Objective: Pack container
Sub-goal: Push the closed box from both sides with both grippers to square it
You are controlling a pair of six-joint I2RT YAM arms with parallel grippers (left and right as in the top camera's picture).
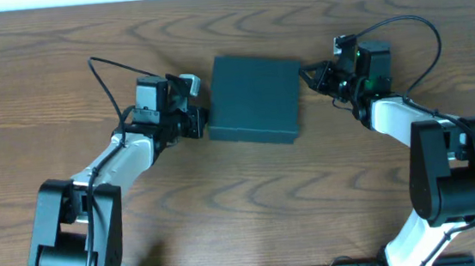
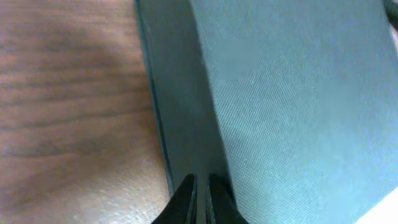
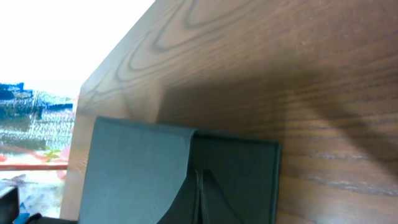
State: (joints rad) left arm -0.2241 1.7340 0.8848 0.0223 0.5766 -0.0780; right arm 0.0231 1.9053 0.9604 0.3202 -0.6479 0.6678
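Overhead view is showing the left tool [image 1: 199, 119] lying against the left wall of the container [image 1: 254, 97], toward its near end. The tool's tips are pressed together, with nothing showing between them. The container is sitting closed in the middle of the desk [image 1: 244, 210], a little toward the far side. To the right, the right tool [image 1: 308, 75] is sitting at the container's far right corner, touching it or just beside it; I cannot tell which. Its tips are also pressed together, pinching nothing that I can make out.

As I am judging it, packing is depending on getting the flap [image 3: 140, 171] open, and two shut tools are offering only thin tips to work its edge. A tip pushing sideways instead of getting under the flap is likely to be sliding or turning the container across the smooth desk. With the tools on opposite sides, uneven pushing is risking skewing it or denting a wall.

The overhead view is giving the whole container and both tools, but the tips are too small there to read. The left wrist view is showing the shut tips right at the line where the left wall is meeting the top. The right wrist view is showing a paler flap edge lying over a darker wall, and the desk's far edge.
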